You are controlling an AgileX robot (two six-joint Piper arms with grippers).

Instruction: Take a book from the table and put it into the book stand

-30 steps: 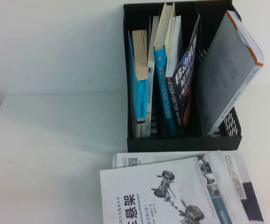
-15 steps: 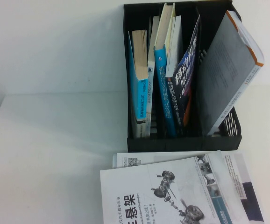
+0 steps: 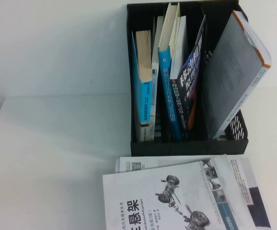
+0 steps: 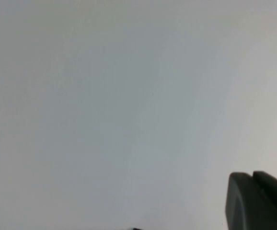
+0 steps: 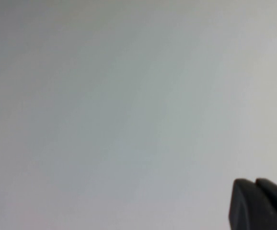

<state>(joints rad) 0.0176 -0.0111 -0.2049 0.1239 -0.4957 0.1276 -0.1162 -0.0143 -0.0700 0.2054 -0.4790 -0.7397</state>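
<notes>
The book (image 3: 177, 201), white-covered with grey suspension parts and a big black title, lies flat on the table (image 3: 57, 158) at the near edge, just in front of the book stand (image 3: 186, 146). The black stand holds several upright books. Neither arm shows in the high view. My left gripper (image 4: 252, 175) appears only in the left wrist view, as dark fingertips pressed together over a plain pale surface, holding nothing. My right gripper (image 5: 255, 181) looks the same in the right wrist view, shut and empty.
A second white book (image 3: 133, 165) with a QR code lies under the book, jutting toward the stand. Another cover (image 3: 253, 191) shows at its right. A grey-backed book with orange trim (image 3: 234, 72) leans in the stand's right slot. Blue books (image 3: 165, 81) fill the left slots.
</notes>
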